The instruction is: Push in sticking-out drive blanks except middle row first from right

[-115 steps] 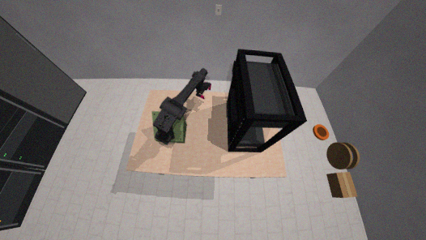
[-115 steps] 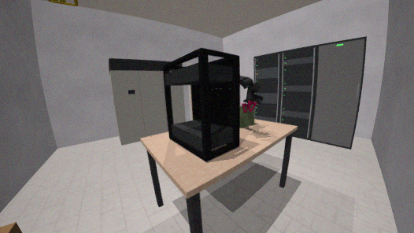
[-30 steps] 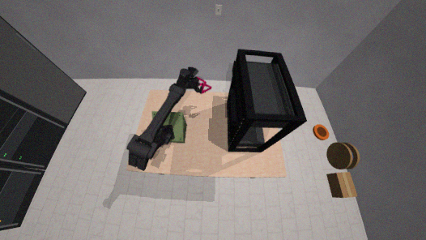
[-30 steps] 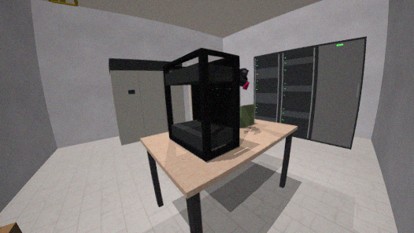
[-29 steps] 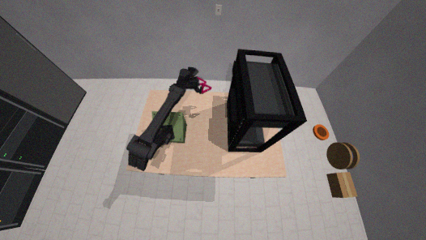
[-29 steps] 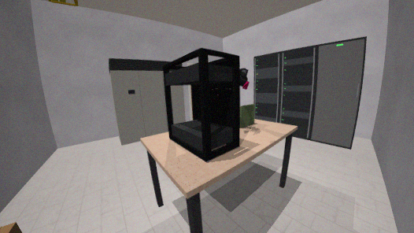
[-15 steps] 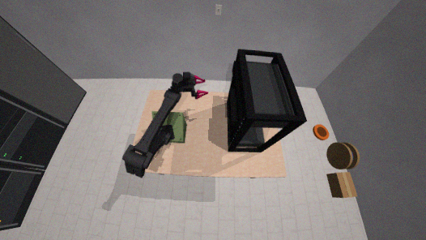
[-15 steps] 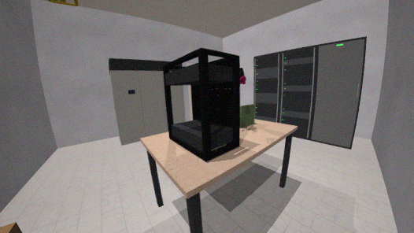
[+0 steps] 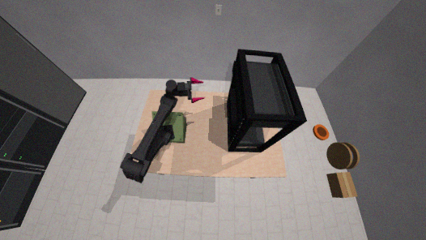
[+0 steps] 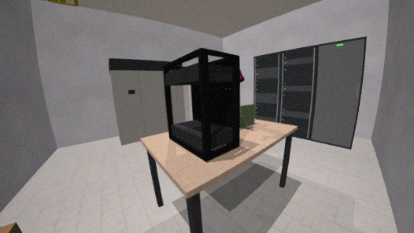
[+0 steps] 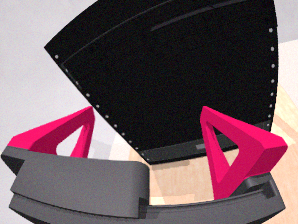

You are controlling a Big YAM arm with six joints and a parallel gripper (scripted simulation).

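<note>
A black open-frame rack [image 9: 261, 101] stands on the right part of the wooden table [image 9: 210, 138]. Its front faces the arm. In the wrist view the front [image 11: 180, 56] fills most of the picture as a dark panel; the single drive blanks are too dark to tell apart. My gripper [image 9: 195, 90] has pink fingers, is open and empty, and hangs high over the table's far edge, left of the rack's front and apart from it. In the exterior view only a pink fingertip [image 10: 241, 77] shows behind the rack [image 10: 205, 102].
A green upright block stands under the arm on the table's left part. On the floor to the right are an orange disc [image 9: 321, 131], a brown drum [image 9: 342, 156] and a cardboard box [image 9: 342, 184]. Server cabinets [image 9: 24, 134] stand at the left.
</note>
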